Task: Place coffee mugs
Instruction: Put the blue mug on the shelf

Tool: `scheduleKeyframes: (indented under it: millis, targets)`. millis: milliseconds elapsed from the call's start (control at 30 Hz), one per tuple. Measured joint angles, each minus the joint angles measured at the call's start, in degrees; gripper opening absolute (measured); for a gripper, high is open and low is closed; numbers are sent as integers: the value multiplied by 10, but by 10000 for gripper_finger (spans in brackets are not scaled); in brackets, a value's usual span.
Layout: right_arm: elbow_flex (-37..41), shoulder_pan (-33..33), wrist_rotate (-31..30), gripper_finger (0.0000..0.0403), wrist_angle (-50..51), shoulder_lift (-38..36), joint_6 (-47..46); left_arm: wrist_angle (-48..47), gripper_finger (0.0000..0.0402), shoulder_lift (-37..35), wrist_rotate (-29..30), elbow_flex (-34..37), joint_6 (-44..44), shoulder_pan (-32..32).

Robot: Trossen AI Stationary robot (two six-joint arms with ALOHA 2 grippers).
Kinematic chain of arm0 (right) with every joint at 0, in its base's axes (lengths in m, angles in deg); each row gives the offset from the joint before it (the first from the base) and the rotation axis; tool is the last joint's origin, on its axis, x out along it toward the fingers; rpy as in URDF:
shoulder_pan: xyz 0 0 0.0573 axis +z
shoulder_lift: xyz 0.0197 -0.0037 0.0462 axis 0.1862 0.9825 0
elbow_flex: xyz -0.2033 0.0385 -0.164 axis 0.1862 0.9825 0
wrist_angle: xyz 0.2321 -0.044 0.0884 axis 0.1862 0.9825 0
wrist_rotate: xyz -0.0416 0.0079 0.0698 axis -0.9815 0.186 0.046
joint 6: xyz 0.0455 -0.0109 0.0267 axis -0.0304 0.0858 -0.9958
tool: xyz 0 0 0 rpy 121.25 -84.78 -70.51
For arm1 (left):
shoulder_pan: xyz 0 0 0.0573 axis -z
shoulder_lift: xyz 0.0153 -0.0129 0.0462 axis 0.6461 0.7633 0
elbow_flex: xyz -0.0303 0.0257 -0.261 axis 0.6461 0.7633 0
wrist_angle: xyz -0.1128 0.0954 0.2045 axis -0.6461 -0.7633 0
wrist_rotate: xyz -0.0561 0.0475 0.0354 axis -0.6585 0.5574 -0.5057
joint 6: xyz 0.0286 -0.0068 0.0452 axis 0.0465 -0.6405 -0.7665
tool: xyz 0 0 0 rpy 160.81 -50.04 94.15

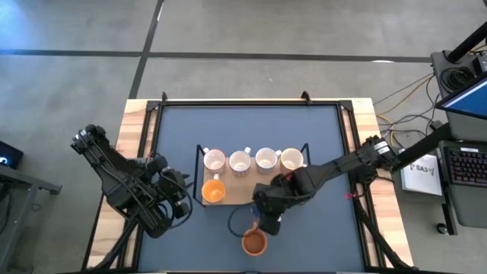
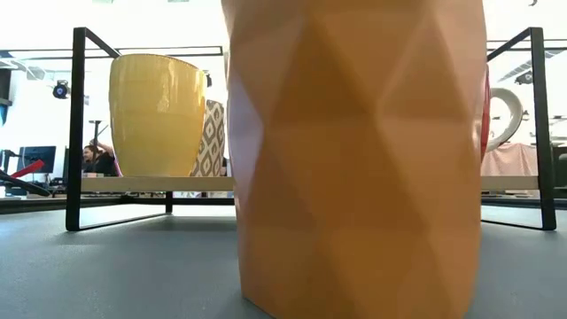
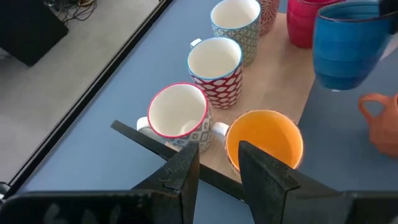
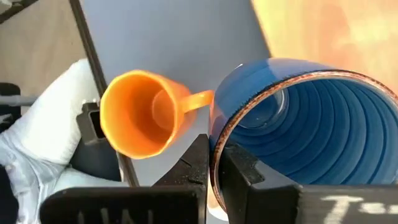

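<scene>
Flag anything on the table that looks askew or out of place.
Nothing is spilled or broken. One orange faceted ceramic mug stands apart on the blue mat, off the wooden board. The right gripper holds the blue ribbed mug by its rim.

Four pale mugs [image 1: 252, 160] stand upright in a row on the wooden board, a yellow-orange mug [image 1: 213, 192] stands before them, a faceted orange mug [image 1: 254, 242] stands on the mat, and a blue mug [image 4: 311, 124] is lifted by its rim.

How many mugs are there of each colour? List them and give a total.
white or patterned mugs: 4
orange mugs: 2
blue mug: 1
red mug: 1
Total: 8
</scene>
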Motion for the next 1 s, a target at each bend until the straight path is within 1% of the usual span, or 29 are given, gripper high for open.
scheduleKeyframes:
  millis: [300,567,733,800,900,1000]
  targets:
    - [9,-42,2,12,18,0,7,0,95,0,0,0,-6,0]
    - [9,-51,4,13,24,0,26,0,95,0,1,0,-9,0]
    - [-5,-52,3,13,30,18,53,0,95,0,2,0,-9,0]
    - [-16,-51,4,13,46,30,71,0,95,0,2,0,-9,0]
    - [-43,-51,3,13,97,52,96,0,95,0,2,0,-9,0]
    - [-70,-51,-15,13,134,70,118,0,95,0,2,0,-9,0]
